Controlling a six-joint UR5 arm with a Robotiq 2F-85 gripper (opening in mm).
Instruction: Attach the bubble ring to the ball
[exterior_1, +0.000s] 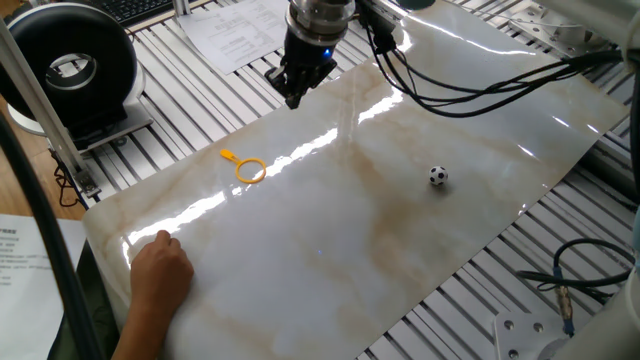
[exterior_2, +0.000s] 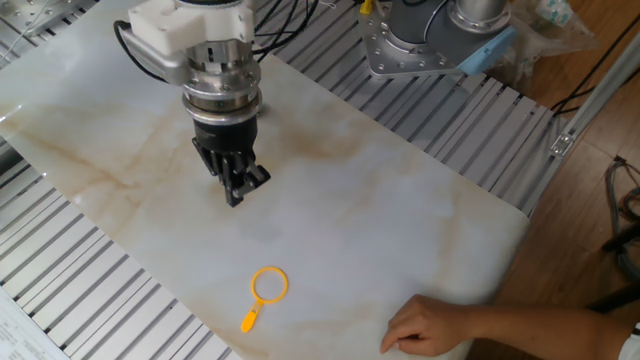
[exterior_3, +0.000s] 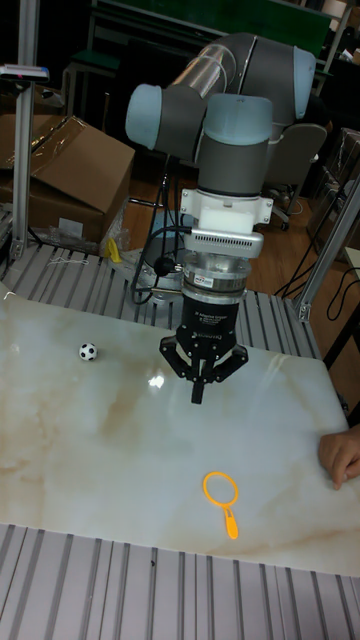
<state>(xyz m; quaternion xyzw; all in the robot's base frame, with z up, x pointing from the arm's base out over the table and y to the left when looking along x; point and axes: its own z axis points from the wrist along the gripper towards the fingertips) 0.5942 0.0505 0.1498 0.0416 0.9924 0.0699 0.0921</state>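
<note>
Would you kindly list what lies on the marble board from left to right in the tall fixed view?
The ball → the gripper, hanging above the board with jaws together → the bubble ring → a person's hand at the right edge.

UR5 arm (exterior_3: 235, 75) had grey tubular links with pale blue joint caps, white wrist block with ribbed metal collar, black two-finger gripper (exterior_3: 197, 392), black cables trailed behind.

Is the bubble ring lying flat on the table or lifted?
Flat: the bubble ring rests on the marble table, away from the gripper.
</note>
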